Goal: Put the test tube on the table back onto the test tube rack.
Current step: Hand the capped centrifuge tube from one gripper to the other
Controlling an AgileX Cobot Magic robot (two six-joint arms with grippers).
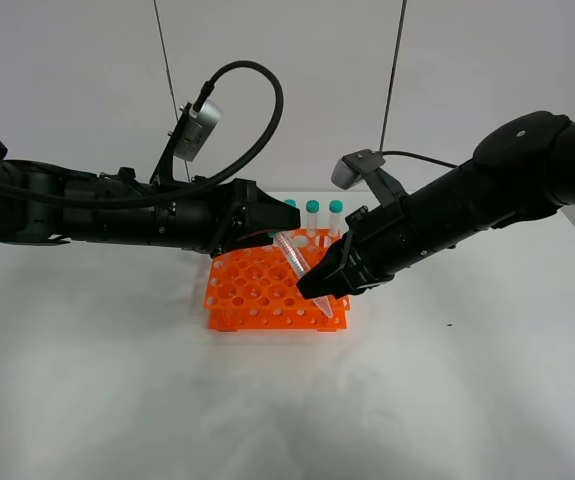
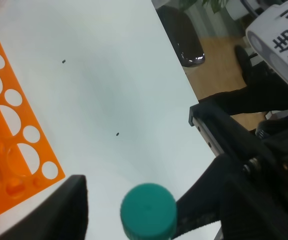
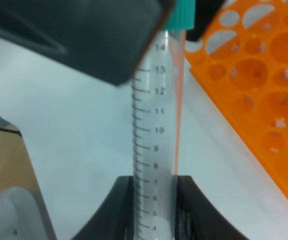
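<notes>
- The right pincer [image 1: 319, 283] is clamped on the test tube [image 3: 154, 125]. Its two dark fingers [image 3: 126, 210] press the clear barrel from both sides, at the lower graduation marks.
- Held this way, the test tube is off the surface [image 1: 117, 390] and tilted in the air. Above the grip the barrel slants up and away toward the left pincer [image 2: 152, 197]. Below the grip the conical tip points down at the rack corner just under the right pincer.
- The tip has not entered a hole and only hangs over the grid; it shows below the right pincer in the high view.
- The teal cap [image 2: 149, 212] sits at the far end of the barrel from the right pincer, right between the left pincer's fingers.
- The left pincer stands apart, with one dark finger on each side of the cap. White surface shows in the gap on both sides, so neither finger touches the cap.
- The orange test tube rack [image 1: 257, 285] lies just beneath both pincers, flat on the white surface, with most of its round holes unfilled.
- Beyond the pincers, at the rack's back row, three more teal-capped tubes [image 1: 313, 215] stand upright. The one nearest the left pincer is partly hidden behind it.
- Further out from the left pincer, two small dark specks [image 2: 63, 61] mark the surface.
</notes>
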